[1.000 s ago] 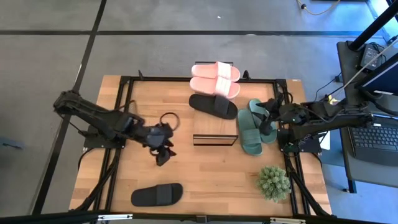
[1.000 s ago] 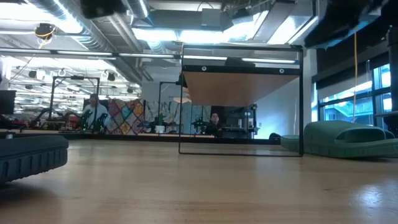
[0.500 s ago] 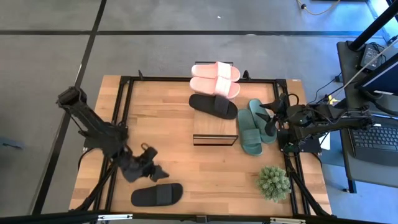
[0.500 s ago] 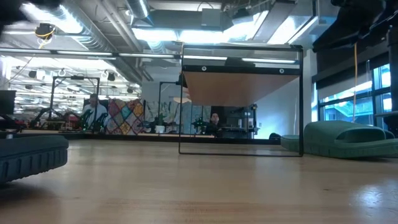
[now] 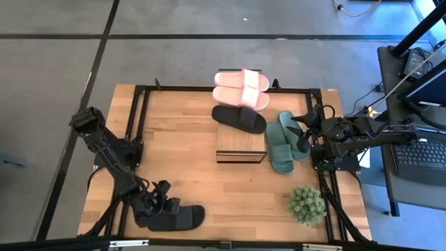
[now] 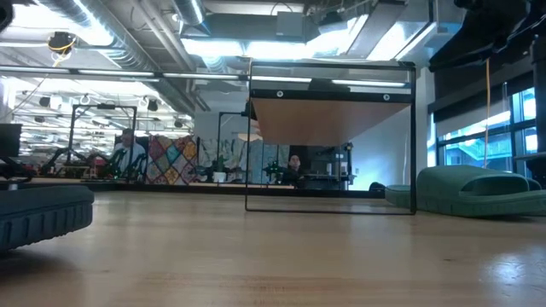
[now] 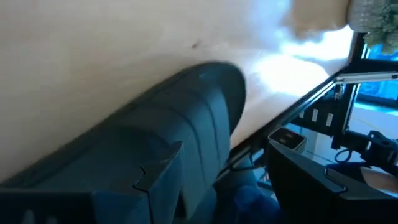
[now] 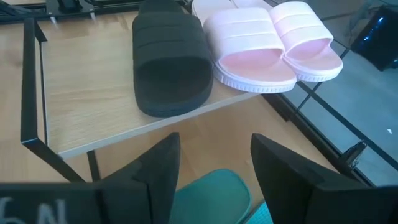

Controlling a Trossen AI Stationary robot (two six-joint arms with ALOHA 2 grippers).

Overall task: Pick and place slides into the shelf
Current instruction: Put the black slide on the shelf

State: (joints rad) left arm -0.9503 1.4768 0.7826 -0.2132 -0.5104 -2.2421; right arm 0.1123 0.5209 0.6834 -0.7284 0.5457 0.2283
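Slides: the right wrist view shows one black slide [image 8: 171, 62] and the pink pair [image 8: 267, 46] on the shelf [image 8: 81, 106]. Left gripper [image 5: 162, 206], fingers wide, straddles another black slide [image 5: 178, 218] at the table's [image 5: 181, 139] near edge; right gripper [image 5: 306, 125], jaws apart, hovers over the green pair [image 5: 282, 143].

I can't make out the left claw [image 5: 162, 206] tips from above (they merge with the black slide [image 5: 182, 217]), and at bench height that slide [image 6: 43, 213] runs off the frame's edge.
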